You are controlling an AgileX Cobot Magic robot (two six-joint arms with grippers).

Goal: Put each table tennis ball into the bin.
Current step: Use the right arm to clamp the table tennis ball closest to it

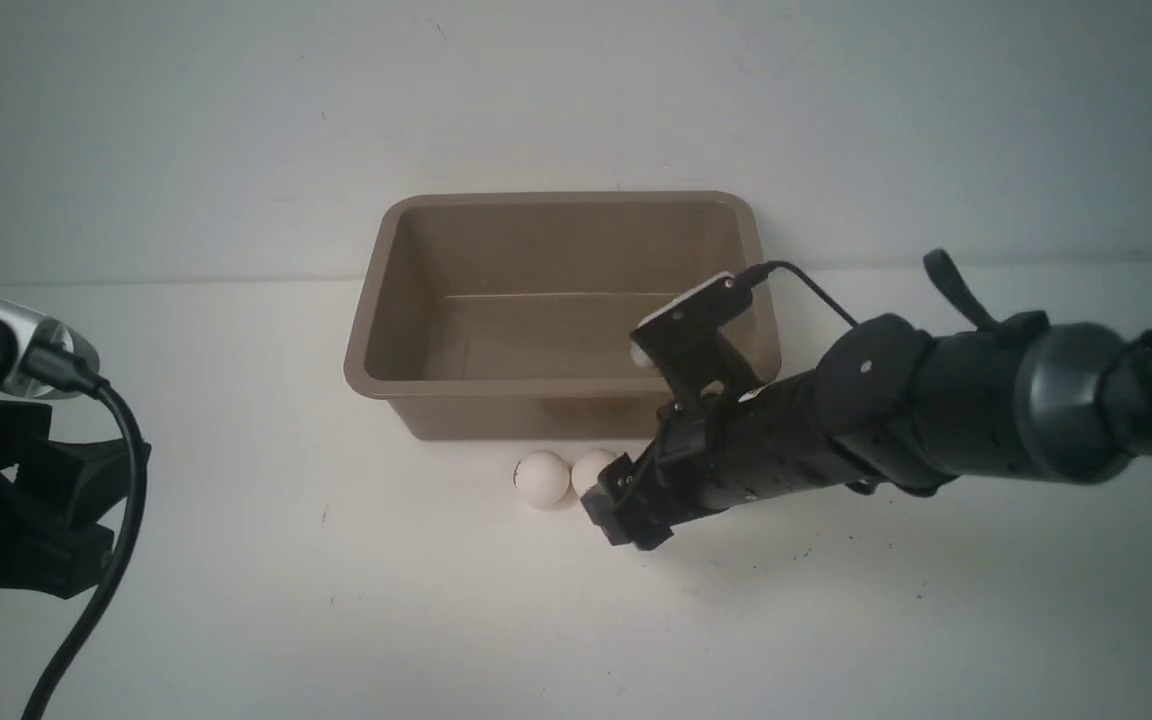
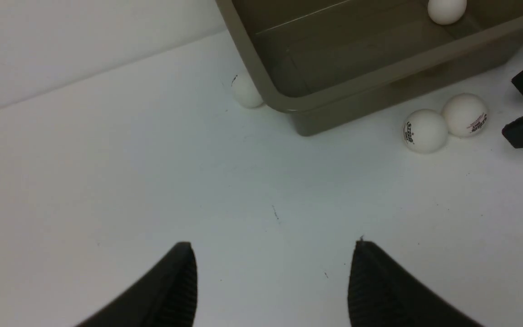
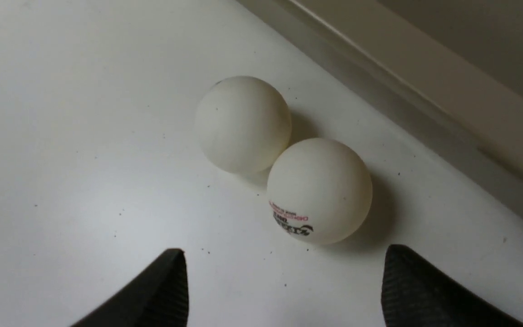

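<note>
The left ball (image 1: 542, 478) and the right ball (image 1: 591, 468) are sat touching each other on the white table (image 1: 356, 620), just in front of the bin (image 1: 566, 200). The right gripper (image 3: 284, 277) is held low over the tabletop, just short of the right ball. Its arm is reached in from the right, and its jaws are spread wider than a ball with nothing gripped. A third ball (image 2: 446, 10) is seen lying inside the bin, near its right end. The left gripper (image 2: 273, 272) is kept off at the left, well apart from it all, jaws parted and empty. A fourth ball (image 2: 245, 93), tucked beside the bin's outer left wall, is only caught by the left wrist view.
</note>
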